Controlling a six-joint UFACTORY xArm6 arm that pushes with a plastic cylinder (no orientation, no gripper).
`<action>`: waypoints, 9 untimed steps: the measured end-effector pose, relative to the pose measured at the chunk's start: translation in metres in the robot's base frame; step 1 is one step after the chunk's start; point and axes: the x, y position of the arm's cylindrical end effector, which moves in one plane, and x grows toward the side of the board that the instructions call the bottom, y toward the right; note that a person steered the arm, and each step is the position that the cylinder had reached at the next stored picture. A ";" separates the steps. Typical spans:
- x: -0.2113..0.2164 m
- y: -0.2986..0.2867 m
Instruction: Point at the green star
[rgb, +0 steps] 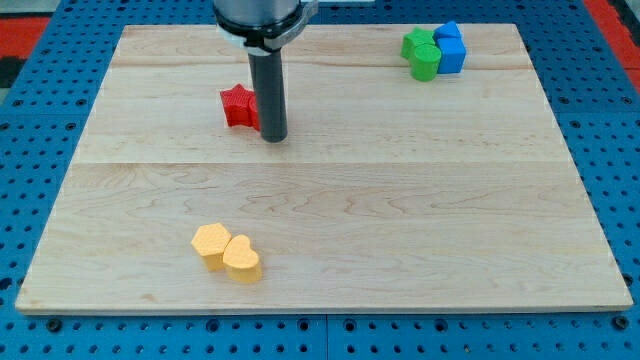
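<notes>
My tip (273, 138) rests on the board just at the view's right of the red star (238, 106), touching or nearly touching a second red block pressed against it; the rod hides part of that block, so I cannot tell which; the tool is a plain dark rod with nothing to open or close, and it holds nothing; the task looks barely begun, since the target sits well apart, near the view's top right corner; there a green cluster (423, 53) stands pressed against two blue blocks (451, 47), and it seems to be two green pieces, the upper one perhaps the star, though the shapes are too small to be sure; the next move calls for a long slide toward the view's right and slightly up, ending beside the green piece without knocking the blue ones; two yellow blocks (228, 251), the nearer one heart-shaped, lie together near the view's bottom, off that path; the wooden board (400, 220) is pale, smooth, with faint grain and plank seams; the blocks look like matte painted solids with crisp edges
</notes>
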 end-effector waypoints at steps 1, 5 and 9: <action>0.003 0.008; -0.074 0.324; -0.086 0.251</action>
